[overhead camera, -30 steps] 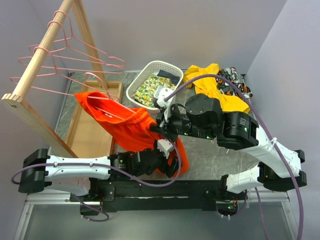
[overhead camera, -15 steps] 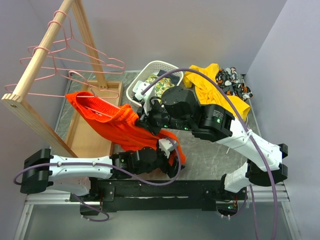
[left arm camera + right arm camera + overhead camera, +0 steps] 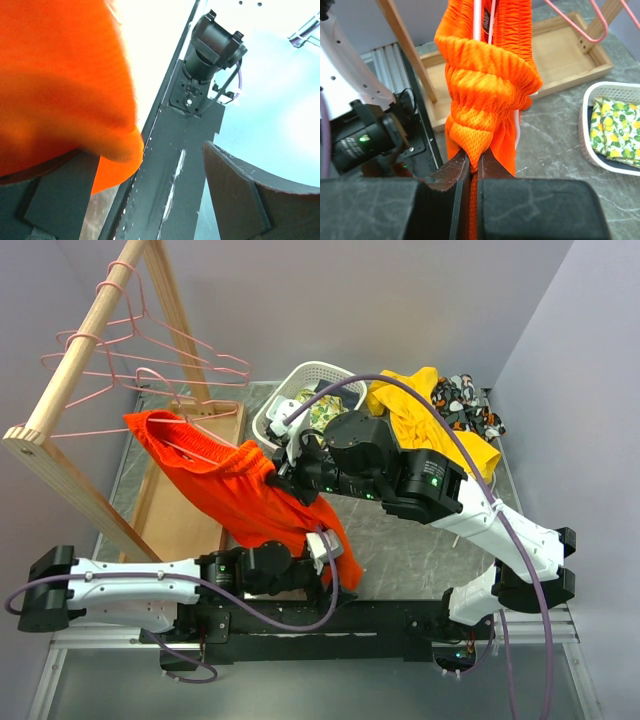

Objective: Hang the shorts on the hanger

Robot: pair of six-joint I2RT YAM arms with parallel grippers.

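Your right gripper (image 3: 474, 167) is clamped nearly shut on a bunched fold of the shorts (image 3: 240, 495), and that's the grip that matters here. From above, the shorts stretch on a slant: the gathered waistband is far and left, with the wire of the hanger (image 3: 195, 452) showing inside its opening, and the leg hems are near and right. So the long axis runs from the wooden rack (image 3: 80, 360) down toward your arm bases. The right pinch sits about midway along that line, and the waistband lies left of it and farther off. Your left gripper (image 3: 150, 190) stands wide open at the near end, holding nothing; the hem only drapes over one finger (image 3: 55, 200). The right arm is nearer the hanger, and I'd judge any further feed along the wire goes left and far from that pinch.
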